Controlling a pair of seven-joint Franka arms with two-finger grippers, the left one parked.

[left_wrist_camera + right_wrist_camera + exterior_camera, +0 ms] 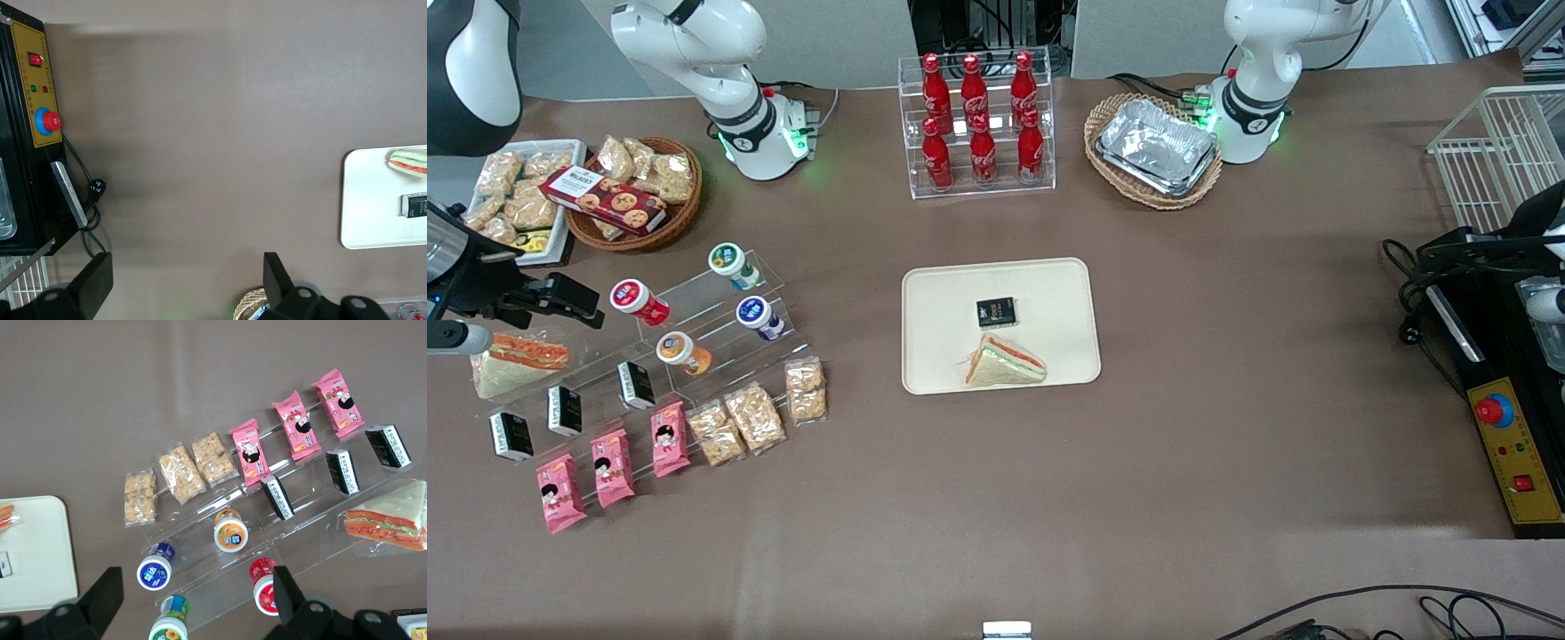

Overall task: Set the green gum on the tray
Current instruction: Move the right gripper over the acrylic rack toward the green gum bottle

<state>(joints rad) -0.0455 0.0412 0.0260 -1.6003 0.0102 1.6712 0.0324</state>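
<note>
The wide-open, empty gripper [193, 597] left of the green gum [732, 264] could grab the neighbouring blue-lidded bottle [758, 316] instead.

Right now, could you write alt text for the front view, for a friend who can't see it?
The green gum stands on a clear stepped rack, not yet on the tray, which holds a sandwich and a black packet. The open gripper hovers beside the rack, at the working arm's end.

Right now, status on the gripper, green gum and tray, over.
Gripper open, empty, above the snack rack. Green gum untouched on rack's top step. Tray holds sandwich and black packet; bare room left.
</note>
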